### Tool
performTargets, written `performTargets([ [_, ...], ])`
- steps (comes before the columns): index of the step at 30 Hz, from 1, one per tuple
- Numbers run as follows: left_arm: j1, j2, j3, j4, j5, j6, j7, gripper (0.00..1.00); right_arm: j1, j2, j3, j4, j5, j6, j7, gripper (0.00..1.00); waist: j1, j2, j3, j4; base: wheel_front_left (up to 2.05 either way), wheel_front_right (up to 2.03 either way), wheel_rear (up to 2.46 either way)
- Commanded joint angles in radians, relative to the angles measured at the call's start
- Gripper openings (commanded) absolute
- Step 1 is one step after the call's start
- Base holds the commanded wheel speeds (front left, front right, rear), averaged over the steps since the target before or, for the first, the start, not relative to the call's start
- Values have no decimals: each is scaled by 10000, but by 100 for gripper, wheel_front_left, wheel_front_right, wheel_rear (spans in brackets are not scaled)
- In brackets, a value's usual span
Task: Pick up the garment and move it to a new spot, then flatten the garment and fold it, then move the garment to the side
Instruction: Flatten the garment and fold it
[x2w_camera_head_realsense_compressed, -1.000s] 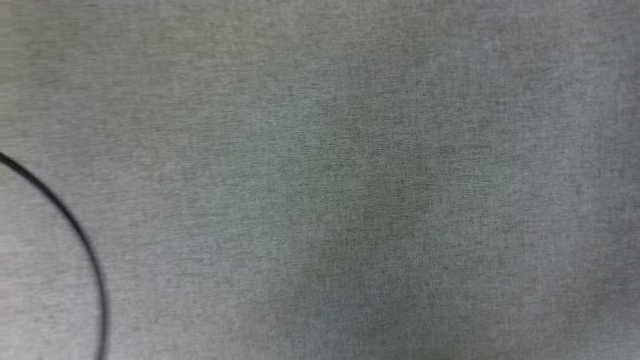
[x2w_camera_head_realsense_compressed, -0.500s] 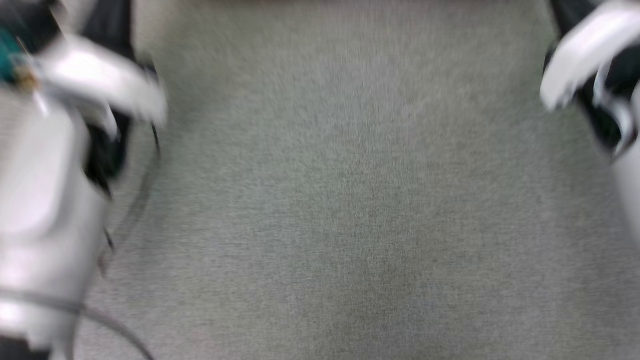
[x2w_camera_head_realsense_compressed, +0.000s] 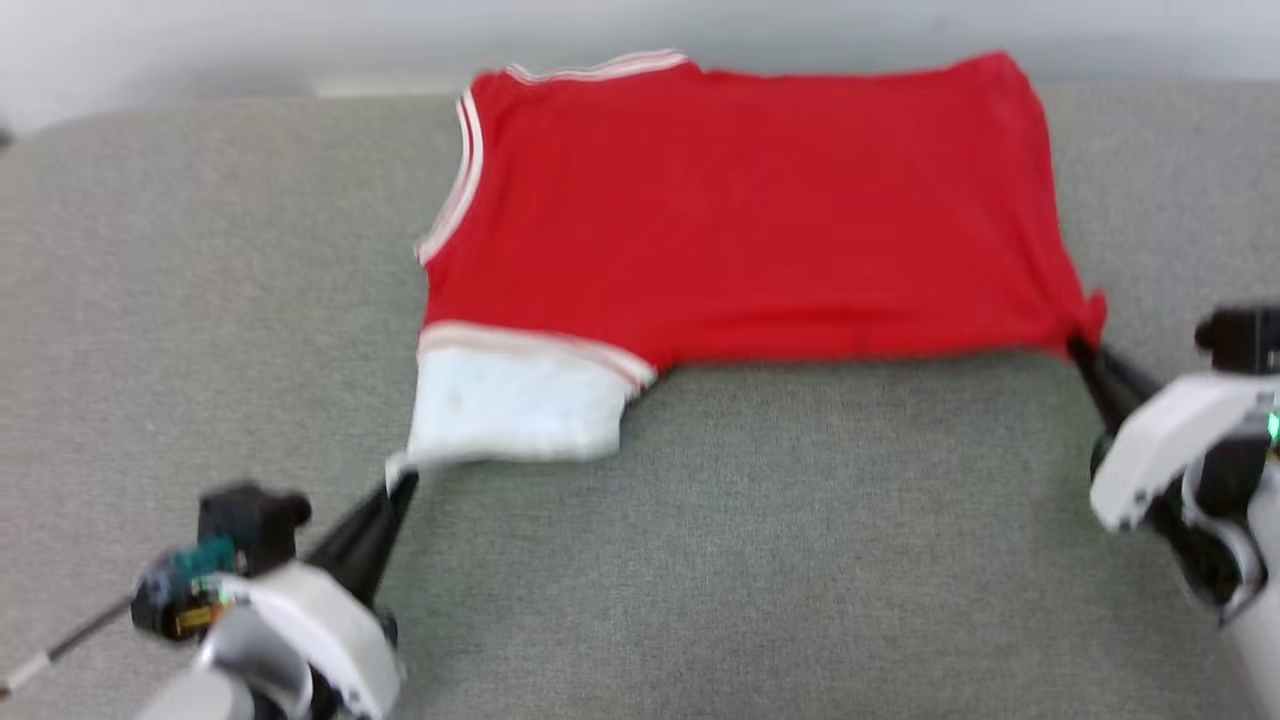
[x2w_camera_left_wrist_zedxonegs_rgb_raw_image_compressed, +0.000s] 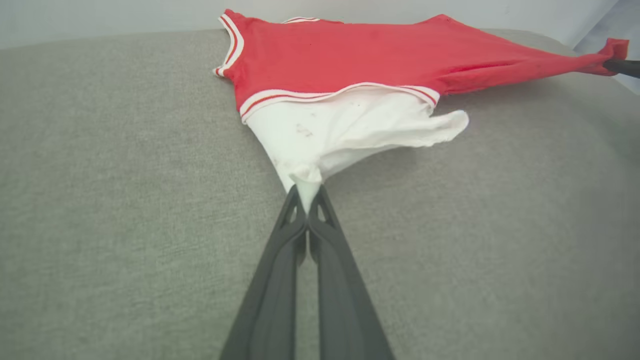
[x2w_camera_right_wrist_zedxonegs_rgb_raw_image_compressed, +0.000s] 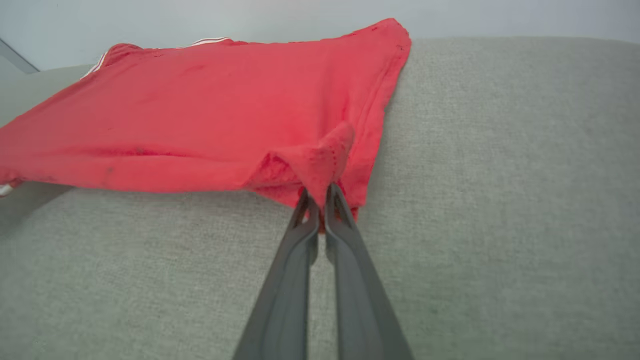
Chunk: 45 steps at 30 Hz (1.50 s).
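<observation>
The red garment (x2w_camera_head_realsense_compressed: 740, 200) lies spread on the grey surface at the far middle, plain red side up, its lettering hidden. Its white sleeve (x2w_camera_head_realsense_compressed: 510, 400) with striped trim points toward me at the left. My left gripper (x2w_camera_head_realsense_compressed: 400, 482) is shut on the tip of that white sleeve (x2w_camera_left_wrist_zedxonegs_rgb_raw_image_compressed: 340, 130), pinched between the dark fingertips (x2w_camera_left_wrist_zedxonegs_rgb_raw_image_compressed: 306, 192). My right gripper (x2w_camera_head_realsense_compressed: 1080, 345) is shut on the red hem corner at the right, where the garment (x2w_camera_right_wrist_zedxonegs_rgb_raw_image_compressed: 200, 115) bunches up around the fingertips (x2w_camera_right_wrist_zedxonegs_rgb_raw_image_compressed: 320, 192). The near edge is stretched between both grippers.
The grey fabric surface (x2w_camera_head_realsense_compressed: 750, 560) runs wide in front of the garment. A pale wall (x2w_camera_head_realsense_compressed: 250, 40) stands right behind the garment's far edge. A thin cable (x2w_camera_head_realsense_compressed: 60, 635) trails from the left wrist at the lower left.
The head camera has swung up from bare grey fabric, so the garment and both grippers come into view. I cannot tell any move of the garment itself.
</observation>
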Motion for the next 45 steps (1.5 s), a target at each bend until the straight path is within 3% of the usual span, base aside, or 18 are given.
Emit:
performTargets([
  [1,557,92,-31,-374,-103,195,120,0,627,-64,-61,-225,294,-9,165,0,3,0,-433,73,0,0,0],
  [12,3764,589,-219,-2263,-419,1321,378,0,3850,-383,-819,-2355,861,-10,1009,0,3,0,-1014,-311,0,0,0],
  [16,4470,550,-332,-2758,-606,1547,436,0,4871,-184,-1391,-3126,789,-9,1216,0,3,0,-1013,-339,0,0,0],
  [21,4830,708,-497,-3206,-744,1495,633,0,5833,71,-2060,-4073,720,-9,1457,0,3,0,-1075,-318,0,0,0],
  [30,3852,876,25,-3669,-418,1318,128,0,5584,184,-2503,-5333,470,-9,1861,0,3,0,-872,-418,0,0,0],
  [32,2949,640,390,-3793,-428,1213,-237,0,5074,141,-2547,-5652,310,-7,2184,0,3,0,-462,-481,0,0,0],
  [45,-645,-265,555,-1735,-57,628,-738,0,2863,425,-2343,-4553,-682,-7,3105,0,3,0,812,-494,0,0,0],
])
